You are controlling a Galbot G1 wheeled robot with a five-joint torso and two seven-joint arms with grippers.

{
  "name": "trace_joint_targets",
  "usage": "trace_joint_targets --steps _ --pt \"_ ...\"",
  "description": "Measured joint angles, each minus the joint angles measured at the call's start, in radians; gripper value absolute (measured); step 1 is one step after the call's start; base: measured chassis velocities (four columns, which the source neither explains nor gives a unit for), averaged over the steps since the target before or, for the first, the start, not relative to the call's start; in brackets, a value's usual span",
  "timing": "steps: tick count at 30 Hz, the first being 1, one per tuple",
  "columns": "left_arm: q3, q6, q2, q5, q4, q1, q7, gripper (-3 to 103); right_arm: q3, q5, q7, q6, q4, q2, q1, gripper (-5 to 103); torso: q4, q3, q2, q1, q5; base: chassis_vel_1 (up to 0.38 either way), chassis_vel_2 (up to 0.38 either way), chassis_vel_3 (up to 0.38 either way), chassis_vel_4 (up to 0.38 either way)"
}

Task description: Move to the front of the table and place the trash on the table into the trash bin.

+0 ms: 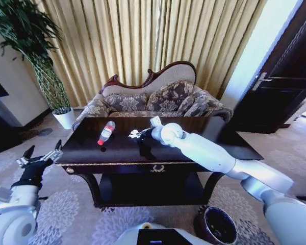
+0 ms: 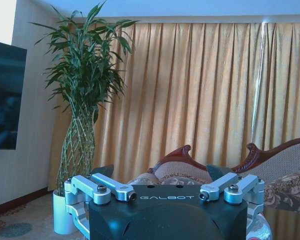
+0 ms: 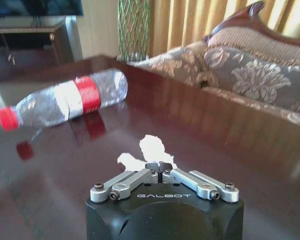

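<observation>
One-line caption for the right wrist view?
Right gripper shut on paper wad above the table, bottle lying beyond.

Trash bin (image 1: 215,226) cut by frame edge

Clear bottle (image 3: 65,102) with red cap, dark glossy table (image 1: 194,148), white wad (image 3: 151,150).

Setting: furnished living room or hotel-suite lounge, not a lab. Evidence: floor-length gold pleated curtains (image 1: 143,41) across the back wall, an ornate carved-wood sofa (image 1: 153,97) with floral damask upholstery, glossy dark console table (image 1: 194,138) with gold trim, patterned carpet (image 1: 76,204), tall potted bamboo plant (image 1: 35,56) in a white pot, dark panelled door (image 1: 285,76) with lever handle, 1 wall-mounted TV screen (image 2: 5,95).
</observation>
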Motion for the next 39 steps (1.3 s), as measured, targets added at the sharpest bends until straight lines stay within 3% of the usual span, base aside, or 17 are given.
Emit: trace_joint_targets --steps 5,8,14,19,20,23,24,26,30,34,39 --pt "-0.002 0.000 0.004 -0.001 0.001 -0.003 -0.001 100 0.077 -0.015 -0.002 0.076 0.001 -0.020 -0.033 0 0.0005 0.000 0.000 0.000 -0.0001 0.000 0.000 0.000 0.000" --pt "-0.007 -0.003 0.012 -0.007 0.006 -0.004 0.000 100 0.228 -0.044 -0.014 0.159 0.044 -0.099 -0.140 0 0.0000 0.000 0.000 0.000 -0.0001 0.000 0.000 0.000 0.000" --pt "-0.018 -0.004 0.030 -0.028 0.019 -0.012 0.001 100 0.414 -0.098 -0.041 0.263 0.091 -0.192 -0.296 0 -0.0002 0.000 0.000 0.000 0.0001 0.000 0.000 0.000 0.000" --pt "-0.023 -0.015 0.042 -0.041 0.039 -0.013 0.013 100 0.694 -0.256 -0.103 0.412 0.146 -0.305 -0.590 0 -0.0002 0.000 0.000 0.000 0.0000 0.000 0.000 0.000 0.000" --pt "-0.023 -0.015 0.042 -0.041 0.039 -0.013 0.013 100 0.694 -0.256 -0.103 0.412 0.146 -0.305 -0.590 0 -0.0002 0.000 0.000 0.000 0.0000 0.000 0.000 0.000 0.000" --pt "-0.021 -0.033 0.048 -0.043 0.059 -0.013 0.032 100 0.878 -0.288 -0.111 0.476 0.209 -0.345 -0.779 0 -0.0001 0.000 0.000 0.000 0.0000 0.000 0.000 0.000 0.000" --pt "-0.021 -0.033 0.048 -0.043 0.059 -0.013 0.032 100 0.878 -0.288 -0.111 0.476 0.209 -0.345 -0.779 0 -0.0001 0.000 0.000 0.000 0.0000 0.000 0.000 0.000 0.000" --pt "-0.009 -0.043 0.052 -0.042 0.073 -0.021 0.043 100 1.019 -0.262 -0.112 0.496 0.264 -0.343 -0.932 0 0.0001 0.000 0.000 0.000 0.0000 0.000 0.000 0.000 0.000" --pt "0.006 -0.046 0.054 -0.045 0.080 -0.035 0.047 100 1.143 -0.271 -0.114 0.501 0.301 -0.307 -1.069 0 0.0000 0.000 0.000 0.000 0.0002 0.000 0.000 0.000 0.000" --pt "0.011 -0.046 0.054 -0.047 0.088 -0.036 0.049 100 1.245 -0.326 -0.122 0.515 0.350 -0.247 -1.197 0 -0.0002 0.000 0.000 0.000 0.0005 0.000 0.000 0.000 0.000" --pt "0.011 -0.046 0.058 -0.047 0.098 -0.027 0.058 100 1.300 -0.357 -0.122 0.521 0.376 -0.211 -1.251 0 0.0003 0.000 0.000 0.000 -0.0001 0.000 0.000 0.000 0.000"
